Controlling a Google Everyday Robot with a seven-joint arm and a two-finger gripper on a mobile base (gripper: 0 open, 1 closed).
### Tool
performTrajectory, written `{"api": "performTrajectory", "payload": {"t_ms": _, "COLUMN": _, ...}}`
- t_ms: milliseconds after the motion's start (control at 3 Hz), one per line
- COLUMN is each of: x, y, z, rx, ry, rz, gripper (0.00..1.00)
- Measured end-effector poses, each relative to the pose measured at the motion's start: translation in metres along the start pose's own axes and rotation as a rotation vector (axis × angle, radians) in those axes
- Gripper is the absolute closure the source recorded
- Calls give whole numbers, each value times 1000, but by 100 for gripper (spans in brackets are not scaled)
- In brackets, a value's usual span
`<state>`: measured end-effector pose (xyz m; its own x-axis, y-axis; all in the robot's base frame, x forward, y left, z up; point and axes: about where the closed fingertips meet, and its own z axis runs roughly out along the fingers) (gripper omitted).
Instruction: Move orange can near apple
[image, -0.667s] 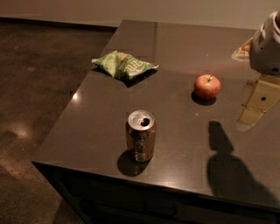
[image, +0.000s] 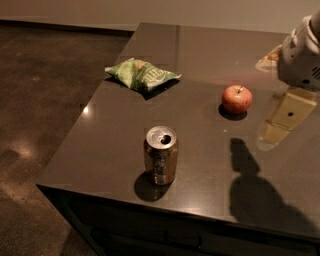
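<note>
The orange can stands upright near the front edge of the dark table, with its silver top and opening showing. The red apple sits farther back and to the right, well apart from the can. My gripper hangs from the white arm at the right edge. It is above the table, just right of the apple and far from the can. It holds nothing that I can see.
A green chip bag lies at the back left of the table. The table's left and front edges drop to a dark floor. The arm's shadow falls on the table at the front right.
The gripper has shifted very slightly to the left. The can, apple and bag have not moved.
</note>
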<state>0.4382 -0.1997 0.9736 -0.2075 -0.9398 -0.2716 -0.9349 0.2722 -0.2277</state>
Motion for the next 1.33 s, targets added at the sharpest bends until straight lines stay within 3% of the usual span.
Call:
{"api": "performTrajectory", "payload": {"t_ms": 333, "x": -50, "y": 23, "z": 18, "rx": -52, "ry": -202, "rz": -11, "gripper": 0}}
{"api": "performTrajectory", "payload": {"t_ms": 667, "x": -82, "y": 39, "z": 29, "rx": -98, "ry": -323, "rz": -21, "gripper": 0}}
{"api": "performTrajectory", "payload": {"t_ms": 1000, "x": -127, "y": 58, "z": 51, "rx": -154, "ry": -427, "rz": -60, "gripper": 0}}
{"api": "performTrajectory", "payload": {"t_ms": 1333, "x": -144, "y": 67, "z": 68, "rx": -191, "ry": -446, "rz": -78, "gripper": 0}}
